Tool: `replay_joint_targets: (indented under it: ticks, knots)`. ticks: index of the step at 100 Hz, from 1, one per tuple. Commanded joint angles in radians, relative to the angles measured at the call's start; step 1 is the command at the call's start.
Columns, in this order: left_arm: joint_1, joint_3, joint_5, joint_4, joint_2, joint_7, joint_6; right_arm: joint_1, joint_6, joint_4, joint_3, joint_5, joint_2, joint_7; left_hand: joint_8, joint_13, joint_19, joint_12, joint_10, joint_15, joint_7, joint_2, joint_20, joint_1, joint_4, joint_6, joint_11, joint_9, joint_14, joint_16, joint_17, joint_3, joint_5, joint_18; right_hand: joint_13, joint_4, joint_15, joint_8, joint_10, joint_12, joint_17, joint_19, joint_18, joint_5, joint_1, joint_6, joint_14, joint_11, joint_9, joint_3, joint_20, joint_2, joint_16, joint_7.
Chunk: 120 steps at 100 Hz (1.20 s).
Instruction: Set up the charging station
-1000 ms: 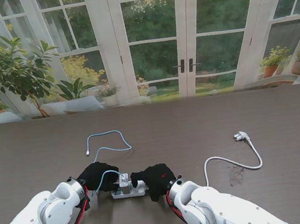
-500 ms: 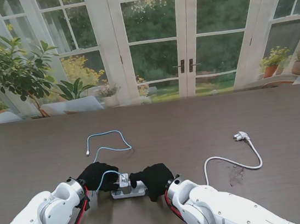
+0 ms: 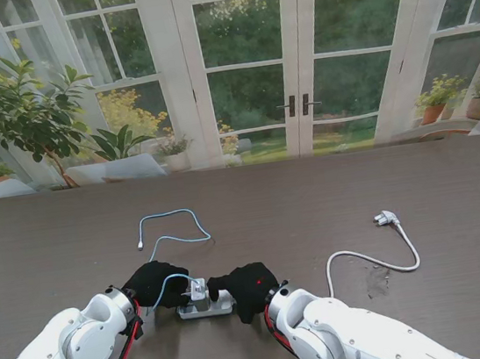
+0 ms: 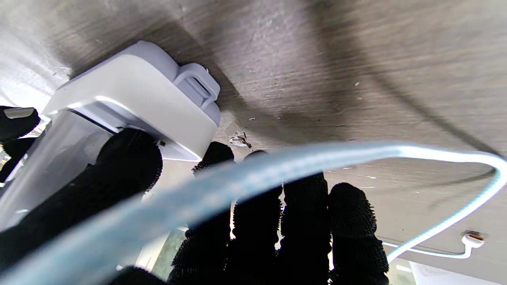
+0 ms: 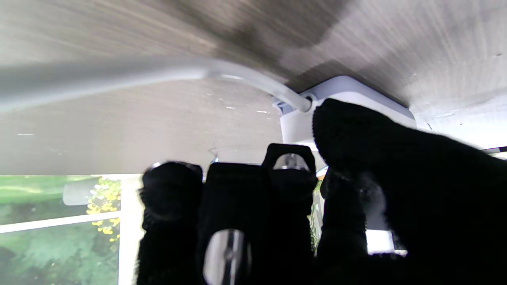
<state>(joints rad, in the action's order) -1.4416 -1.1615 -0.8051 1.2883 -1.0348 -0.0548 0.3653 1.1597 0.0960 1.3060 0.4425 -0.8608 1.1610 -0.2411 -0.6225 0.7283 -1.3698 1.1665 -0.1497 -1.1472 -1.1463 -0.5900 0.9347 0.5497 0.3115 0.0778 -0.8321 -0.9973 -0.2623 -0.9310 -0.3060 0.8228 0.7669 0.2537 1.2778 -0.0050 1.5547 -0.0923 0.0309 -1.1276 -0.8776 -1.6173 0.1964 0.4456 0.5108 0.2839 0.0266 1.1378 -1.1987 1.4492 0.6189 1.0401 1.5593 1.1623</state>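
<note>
White power strip (image 3: 205,307) (charger-topped)

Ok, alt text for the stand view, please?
Two black-gloved robot hands, left robot hand and right robot hand, meet at a white power strip on a dark table. A pale blue cable loops beyond it; a white plug lies to the right.

Dark table (image 3: 313,196): power strip (image 3: 205,307), two cables.
</note>
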Motion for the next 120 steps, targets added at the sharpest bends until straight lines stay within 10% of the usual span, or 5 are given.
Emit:
replay_joint_targets:
  ticks: [1,108,120]
  knots:
    - [-0.030,0.008,-0.014,-0.034,0.005,-0.041,-0.008,0.029,0.002,-0.049,-0.018,-0.004,-0.011,0.034,0.005,0.004,-0.020,0.012,-0.010,-0.011,-0.017,-0.134,0.016,0.184,-0.068,-0.012,-0.018,-0.015,-0.018,-0.014,0.014,-0.028,0.021,0.009,0.036,-0.024,0.057,-0.028,0.011,-0.018,0.003,-0.103,-0.031,0.095,-0.003,-0.082,-0.014,0.043,0.010,0.121,0.021,0.004,-0.685,-0.772]
    - [-0.038,0.000,-0.014,-0.028,0.004,-0.039,-0.015,0.013,0.024,-0.011,-0.050,-0.069,-0.048,0.108,0.005,0.002,-0.020,0.012,-0.010,-0.010,-0.013,-0.130,0.017,0.182,-0.068,-0.013,-0.016,-0.013,-0.018,-0.014,0.015,-0.033,0.019,0.007,0.035,-0.092,0.051,-0.025,0.006,-0.038,0.017,-0.110,-0.048,0.165,0.003,-0.125,0.000,0.034,0.011,0.121,0.031,-0.028,-0.690,-0.776]
    - [-0.036,0.001,-0.015,-0.030,0.004,-0.037,-0.013,-0.050,0.017,-0.171,-0.125,0.006,0.022,0.005,0.006,0.000,-0.019,0.012,-0.011,-0.010,-0.010,-0.127,0.017,0.180,-0.068,-0.013,-0.015,-0.011,-0.018,-0.014,0.016,-0.034,0.015,0.007,0.035,-0.091,0.049,-0.012,0.007,-0.038,0.011,-0.111,-0.052,0.106,0.005,-0.114,-0.001,0.032,0.013,0.121,0.031,-0.026,-0.691,-0.810]
